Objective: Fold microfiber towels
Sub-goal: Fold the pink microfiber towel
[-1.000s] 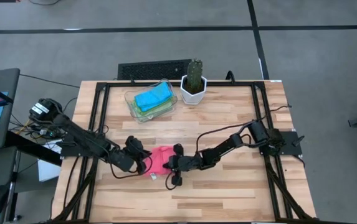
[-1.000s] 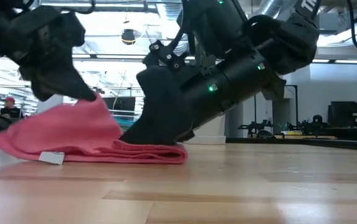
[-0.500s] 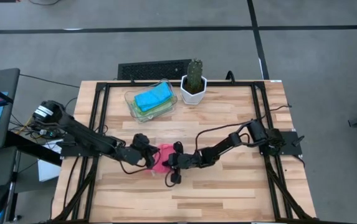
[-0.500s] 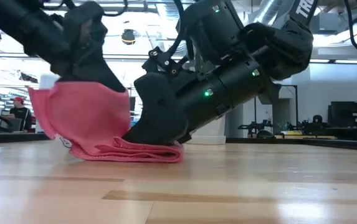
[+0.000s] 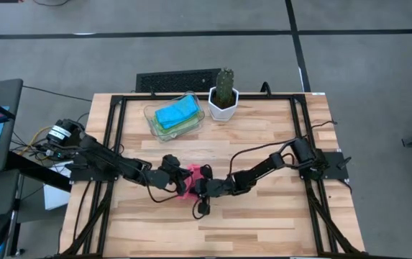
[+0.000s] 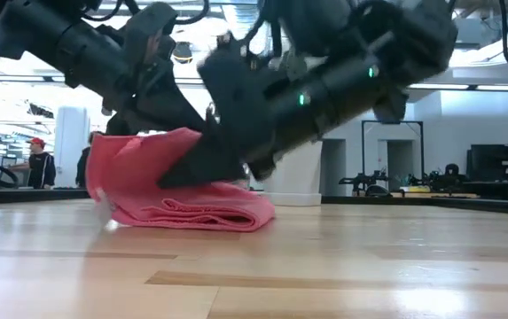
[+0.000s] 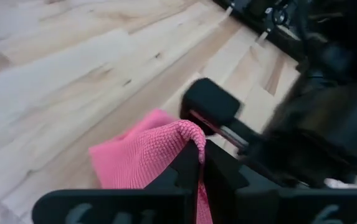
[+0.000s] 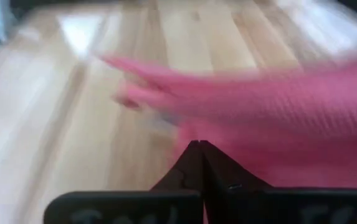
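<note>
Pink towel (image 7: 144,155) pinched in closed left claw (image 7: 200,163); right claw (image 8: 198,149) closed, touching it.

Black jointed arms (image 5: 112,167), green indicator lights.

pink towel (image 5: 189,178) mostly hidden by arms, right wrist view blurred

Right claw (image 8: 198,149) closed, blurred pink towel (image 8: 278,112) ahead, wooden table (image 8: 72,124) beneath
</note>
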`<state>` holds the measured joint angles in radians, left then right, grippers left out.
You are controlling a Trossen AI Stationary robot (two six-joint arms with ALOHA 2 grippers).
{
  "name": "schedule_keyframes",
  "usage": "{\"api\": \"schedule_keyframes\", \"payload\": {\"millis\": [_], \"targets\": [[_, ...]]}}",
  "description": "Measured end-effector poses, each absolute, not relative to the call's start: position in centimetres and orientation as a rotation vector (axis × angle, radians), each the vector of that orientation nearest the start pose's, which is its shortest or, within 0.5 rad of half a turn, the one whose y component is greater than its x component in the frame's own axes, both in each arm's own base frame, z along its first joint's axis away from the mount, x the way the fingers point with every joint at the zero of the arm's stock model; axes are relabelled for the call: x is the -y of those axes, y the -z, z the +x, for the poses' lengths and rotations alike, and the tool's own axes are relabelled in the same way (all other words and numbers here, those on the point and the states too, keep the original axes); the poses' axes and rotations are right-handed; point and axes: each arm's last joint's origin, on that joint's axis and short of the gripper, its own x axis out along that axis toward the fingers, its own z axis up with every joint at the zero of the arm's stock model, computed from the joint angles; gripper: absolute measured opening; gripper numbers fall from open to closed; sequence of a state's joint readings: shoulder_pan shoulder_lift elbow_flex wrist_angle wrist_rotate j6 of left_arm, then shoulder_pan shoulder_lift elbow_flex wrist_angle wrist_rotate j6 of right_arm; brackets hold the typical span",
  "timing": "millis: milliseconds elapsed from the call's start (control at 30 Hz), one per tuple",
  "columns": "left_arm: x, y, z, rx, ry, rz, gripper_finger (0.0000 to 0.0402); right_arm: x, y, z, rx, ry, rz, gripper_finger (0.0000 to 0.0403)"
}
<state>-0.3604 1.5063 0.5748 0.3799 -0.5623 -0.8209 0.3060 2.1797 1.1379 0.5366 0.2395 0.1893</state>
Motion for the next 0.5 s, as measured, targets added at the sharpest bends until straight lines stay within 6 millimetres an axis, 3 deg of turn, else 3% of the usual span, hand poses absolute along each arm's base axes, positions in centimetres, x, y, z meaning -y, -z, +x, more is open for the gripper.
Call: {"api": "schedule_keyframes", "payload": {"millis": [300, 500], "targets": [[7.5, -16.0, 26.7, -0.361, -0.422, -0.546, 0.0005, -13.4, -11.1, 38.7, -0.708, 0.071, 0.008, 0.0019], [7.1, -16.0, 26.9, -0.348, -0.441, -0.55, 0.0005, -14.8, -10.3, 37.3, -0.769, 0.161, -0.057, 0.0012]]}}
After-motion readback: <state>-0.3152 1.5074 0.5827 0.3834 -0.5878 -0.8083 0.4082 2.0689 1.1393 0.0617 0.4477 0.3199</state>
